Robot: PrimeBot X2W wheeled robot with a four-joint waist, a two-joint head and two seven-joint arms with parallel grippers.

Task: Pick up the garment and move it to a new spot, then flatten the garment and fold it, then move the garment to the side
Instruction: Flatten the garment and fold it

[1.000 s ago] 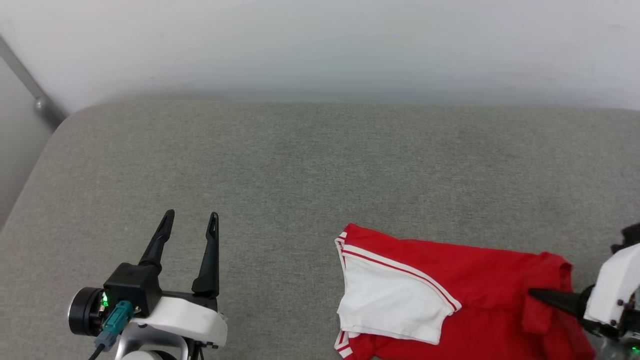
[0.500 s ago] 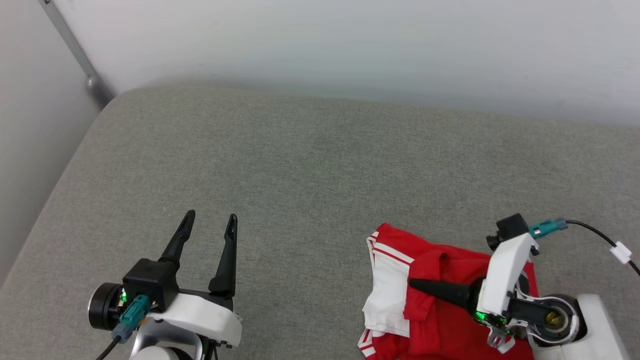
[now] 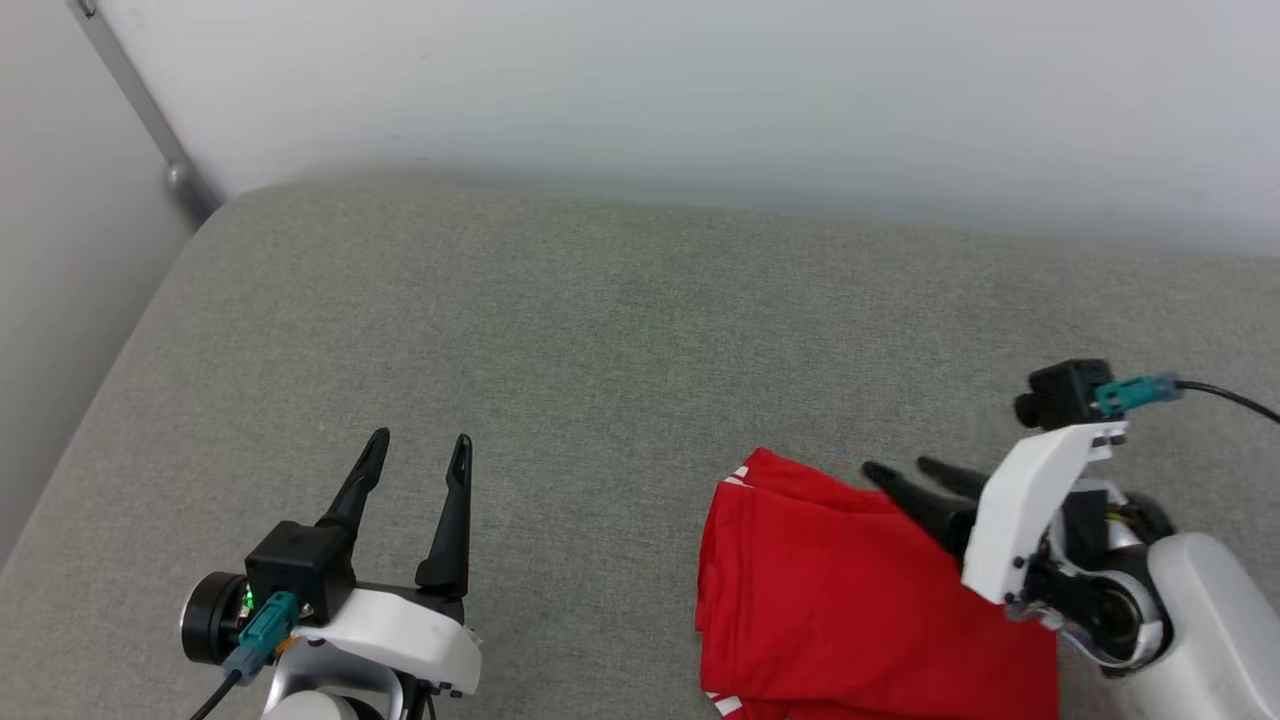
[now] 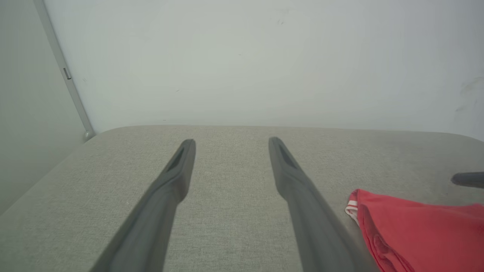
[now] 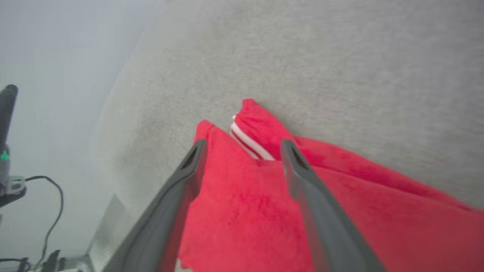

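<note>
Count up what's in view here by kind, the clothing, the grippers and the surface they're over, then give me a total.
garment: 1, red, lying on the surface
grippers: 2, left gripper and right gripper, both open
grey padded surface: 1
Total: 4

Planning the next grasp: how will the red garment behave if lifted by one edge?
Probably floppy: the garment lies in soft, wrinkled layers. Lifted by one edge, the fold would likely droop open. Thin cloth, so likely light.
</note>
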